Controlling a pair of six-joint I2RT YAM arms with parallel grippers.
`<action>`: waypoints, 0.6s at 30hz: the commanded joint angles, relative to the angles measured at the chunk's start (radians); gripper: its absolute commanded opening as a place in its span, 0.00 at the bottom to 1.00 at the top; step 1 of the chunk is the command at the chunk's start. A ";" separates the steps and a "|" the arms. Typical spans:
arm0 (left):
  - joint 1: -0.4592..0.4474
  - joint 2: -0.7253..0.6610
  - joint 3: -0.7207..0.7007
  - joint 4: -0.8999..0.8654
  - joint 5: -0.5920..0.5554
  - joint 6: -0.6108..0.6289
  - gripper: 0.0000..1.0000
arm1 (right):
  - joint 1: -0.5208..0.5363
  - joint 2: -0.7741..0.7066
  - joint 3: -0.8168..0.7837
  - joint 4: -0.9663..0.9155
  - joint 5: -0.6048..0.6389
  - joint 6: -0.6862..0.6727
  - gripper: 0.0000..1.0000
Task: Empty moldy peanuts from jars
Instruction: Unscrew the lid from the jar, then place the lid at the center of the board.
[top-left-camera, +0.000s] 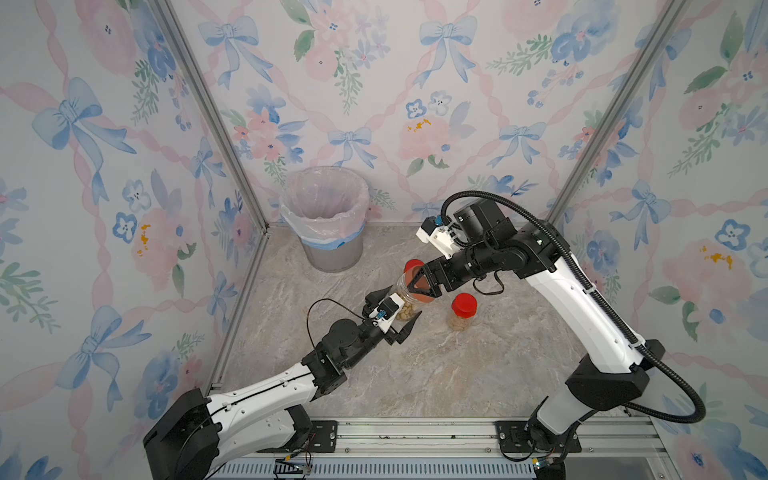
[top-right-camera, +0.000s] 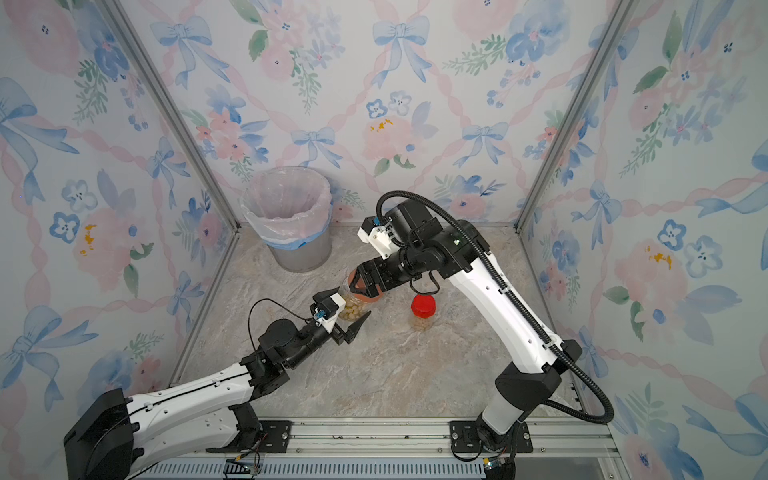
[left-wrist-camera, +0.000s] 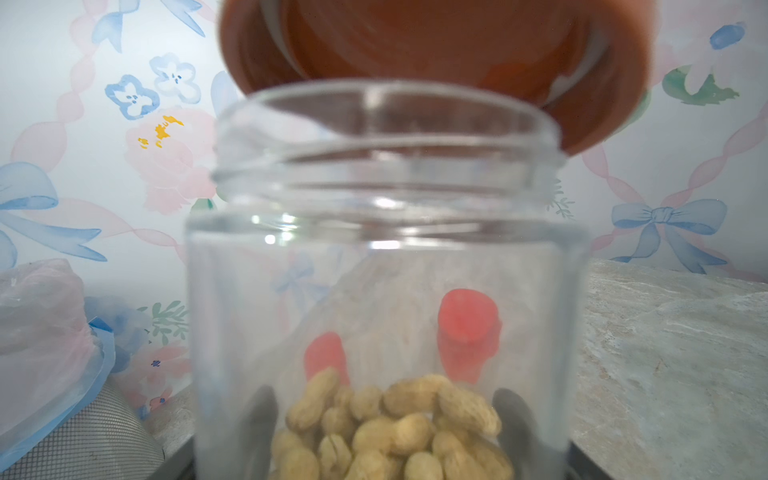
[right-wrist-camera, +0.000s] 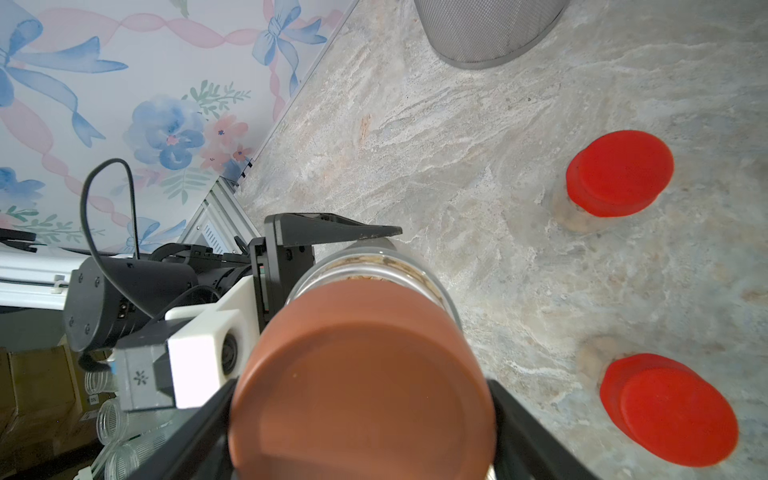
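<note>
Left gripper was closed partway around the base of the wide jar, gripping it. Its fingers showed dark through the glass on either side of the peanuts heaped at the bottom. The right gripper clamped the brown lid by its sides, tilted off the jar's open mouth and close above the rim. One red-lidded jar stood upright on the tabletop nearby. A second red-lidded jar stood behind the right gripper.

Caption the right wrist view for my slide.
Right claw holds the brown lid over the peanut jar in the left claw, two red-lidded jars beside.
</note>
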 joint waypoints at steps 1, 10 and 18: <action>0.009 -0.038 0.015 0.093 -0.005 -0.001 0.18 | -0.047 -0.057 -0.045 0.025 0.023 0.025 0.82; 0.012 -0.039 0.015 0.093 -0.016 -0.002 0.19 | -0.300 -0.204 -0.314 0.097 0.081 0.071 0.83; 0.015 -0.054 0.011 0.093 -0.033 0.002 0.20 | -0.630 -0.292 -0.641 0.230 0.202 0.062 0.83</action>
